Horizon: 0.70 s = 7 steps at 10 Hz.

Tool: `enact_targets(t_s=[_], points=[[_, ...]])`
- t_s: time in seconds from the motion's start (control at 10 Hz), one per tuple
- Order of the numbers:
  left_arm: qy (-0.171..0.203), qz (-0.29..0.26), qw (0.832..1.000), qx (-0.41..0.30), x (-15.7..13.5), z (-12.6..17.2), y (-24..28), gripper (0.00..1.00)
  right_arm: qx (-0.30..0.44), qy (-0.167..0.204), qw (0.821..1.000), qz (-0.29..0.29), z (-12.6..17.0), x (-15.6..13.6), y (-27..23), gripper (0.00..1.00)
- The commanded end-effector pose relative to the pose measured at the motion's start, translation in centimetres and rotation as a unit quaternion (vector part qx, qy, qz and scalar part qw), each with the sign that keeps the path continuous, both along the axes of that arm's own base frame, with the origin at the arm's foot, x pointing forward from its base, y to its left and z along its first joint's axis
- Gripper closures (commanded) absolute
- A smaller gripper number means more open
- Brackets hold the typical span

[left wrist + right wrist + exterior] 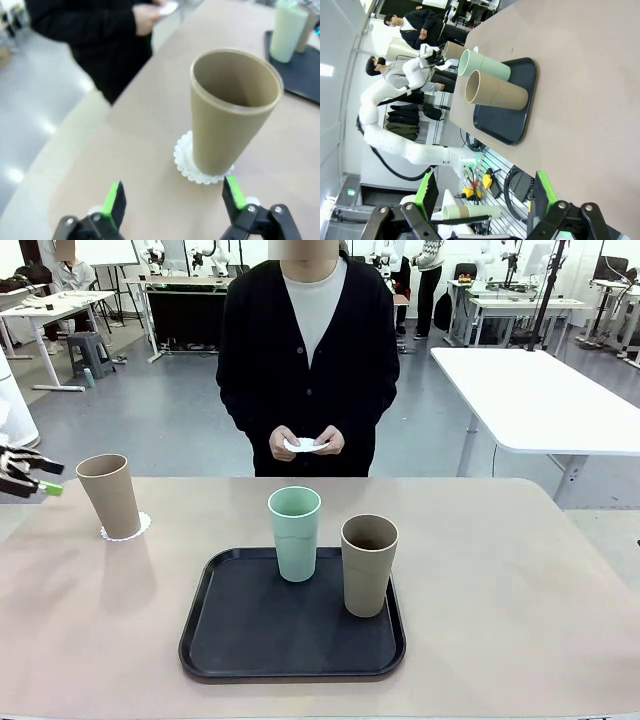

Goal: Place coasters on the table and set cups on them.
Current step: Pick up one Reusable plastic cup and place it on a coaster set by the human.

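Two stand on the black tray (260, 632), the mint cup (295, 535) and a tan cup (368, 570); they look light, stiff, slick, best taken mid-wall. My left tool (173, 192) and right tool (485, 185) hang released, empty.

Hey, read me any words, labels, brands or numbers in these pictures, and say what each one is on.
No text can be read.
The tan cup on its coaster, the mint cup, the other tan cup, the black tray and the table are plain.
Anything farther back is too small or blurred to read.
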State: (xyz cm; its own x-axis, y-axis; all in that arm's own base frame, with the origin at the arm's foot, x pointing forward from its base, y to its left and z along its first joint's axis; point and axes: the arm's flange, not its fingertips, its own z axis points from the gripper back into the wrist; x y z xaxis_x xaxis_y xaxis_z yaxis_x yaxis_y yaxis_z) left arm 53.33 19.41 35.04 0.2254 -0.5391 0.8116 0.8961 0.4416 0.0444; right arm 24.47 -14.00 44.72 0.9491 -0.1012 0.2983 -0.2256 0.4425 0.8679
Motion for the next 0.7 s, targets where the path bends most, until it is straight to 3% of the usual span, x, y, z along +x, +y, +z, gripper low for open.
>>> enact_targets(t_s=[0.0, 0.2, 0.4, 0.6], points=[[0.052, 0.044, 0.993, 0.092, -5.2, 4.9, -5.0, 0.0, 0.004, -0.005, 1.0, 0.0, 0.0, 0.1, 0.0, 0.0], [0.09, 0.09, 0.978, 0.168, -8.6, 7.8, -8.9, 0.0, 0.004, -0.005, 1.0, 0.0, 0.0, 0.1, 0.0, 0.0], [0.14, 0.094, 0.966, 0.194, -11.0, 10.4, -11.7, 0.0, 0.004, -0.005, 1.0, 0.0, 0.0, 0.1, 0.0, 0.0], [0.159, 0.109, 0.953, 0.233, -12.2, 12.0, -13.7, 0.0, 0.004, -0.005, 1.0, 0.0, 0.0, 0.1, 0.0, 0.0]])
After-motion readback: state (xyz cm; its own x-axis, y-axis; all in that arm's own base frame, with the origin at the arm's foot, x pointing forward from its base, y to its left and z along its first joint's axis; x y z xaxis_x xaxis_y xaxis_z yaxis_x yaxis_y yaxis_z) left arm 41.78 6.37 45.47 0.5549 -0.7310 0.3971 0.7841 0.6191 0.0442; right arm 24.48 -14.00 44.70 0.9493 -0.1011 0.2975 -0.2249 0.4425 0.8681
